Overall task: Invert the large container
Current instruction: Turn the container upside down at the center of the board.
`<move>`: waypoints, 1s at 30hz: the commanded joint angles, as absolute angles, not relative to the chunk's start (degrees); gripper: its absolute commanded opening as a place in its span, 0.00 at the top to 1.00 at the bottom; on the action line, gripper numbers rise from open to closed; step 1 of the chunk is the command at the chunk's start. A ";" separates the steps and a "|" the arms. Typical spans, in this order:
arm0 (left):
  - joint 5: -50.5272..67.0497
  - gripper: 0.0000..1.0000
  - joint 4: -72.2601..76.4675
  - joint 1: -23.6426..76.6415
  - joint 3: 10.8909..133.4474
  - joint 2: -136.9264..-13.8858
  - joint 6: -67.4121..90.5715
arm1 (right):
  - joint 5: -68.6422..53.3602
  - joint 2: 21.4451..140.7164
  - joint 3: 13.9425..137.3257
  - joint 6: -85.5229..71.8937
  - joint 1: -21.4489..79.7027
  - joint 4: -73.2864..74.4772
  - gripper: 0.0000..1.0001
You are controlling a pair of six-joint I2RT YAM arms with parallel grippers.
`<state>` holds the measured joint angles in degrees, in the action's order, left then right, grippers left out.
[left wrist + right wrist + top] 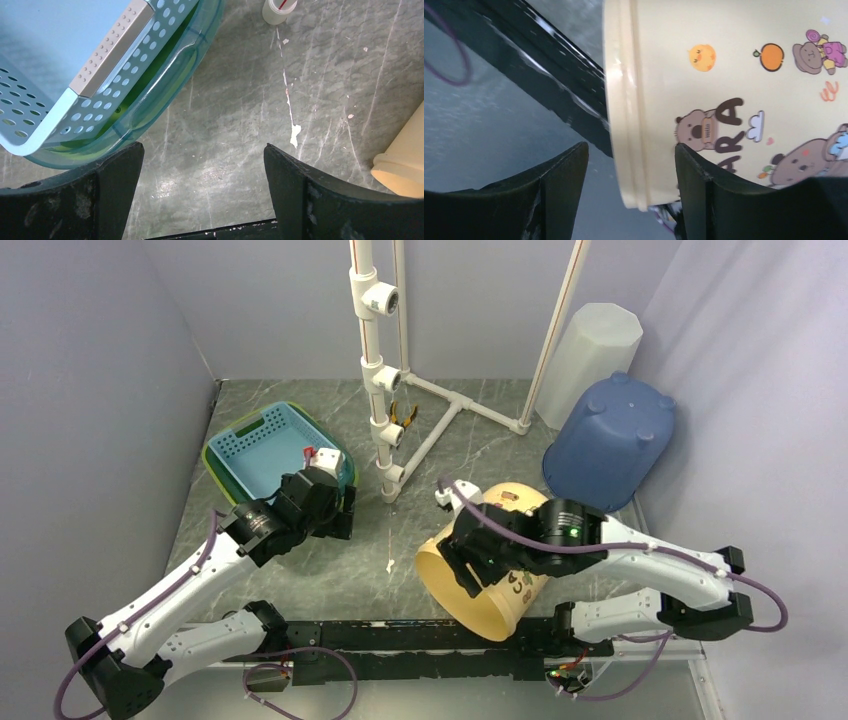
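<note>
Both grippers stand open: the right gripper [630,147] hangs just beside the rim of the cream container [515,592], tipped on its side at the bench's near edge, mouth nearward, with the left gripper [202,146] well apart.

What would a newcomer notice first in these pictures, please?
The cream bucket with cartoon bears, tipped on its side at the front right, its rim between the open fingers of the right gripper. Then the blue basket at the left, near the open left gripper, and the blue bucket upside down at the back right.
</note>
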<state>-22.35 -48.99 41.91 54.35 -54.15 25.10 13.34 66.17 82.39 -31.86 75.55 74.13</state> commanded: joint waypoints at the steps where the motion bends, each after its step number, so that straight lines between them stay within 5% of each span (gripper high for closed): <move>1: -23.07 0.05 -49.69 41.57 55.51 -53.58 24.45 | 22.48 71.52 83.30 -36.98 80.57 85.40 0.33; 14: -25.57 0.05 -51.15 41.57 55.45 -52.60 25.70 | 36.67 78.05 83.11 -34.48 81.42 78.50 0.56; 23: -30.43 0.05 -54.28 41.55 56.76 -51.34 28.51 | 35.96 79.98 84.53 -32.45 81.39 71.21 0.78; 26: -32.61 0.05 -53.71 41.57 55.78 -47.59 28.99 | 34.05 81.09 84.64 -32.62 81.55 70.45 0.79; 30: -32.40 0.05 -52.29 41.55 54.51 -44.31 28.62 | 32.92 82.93 85.47 -34.08 81.48 71.33 0.67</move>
<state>-29.67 -53.41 41.76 54.35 -47.64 27.75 38.52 80.55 84.44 -31.05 81.76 71.66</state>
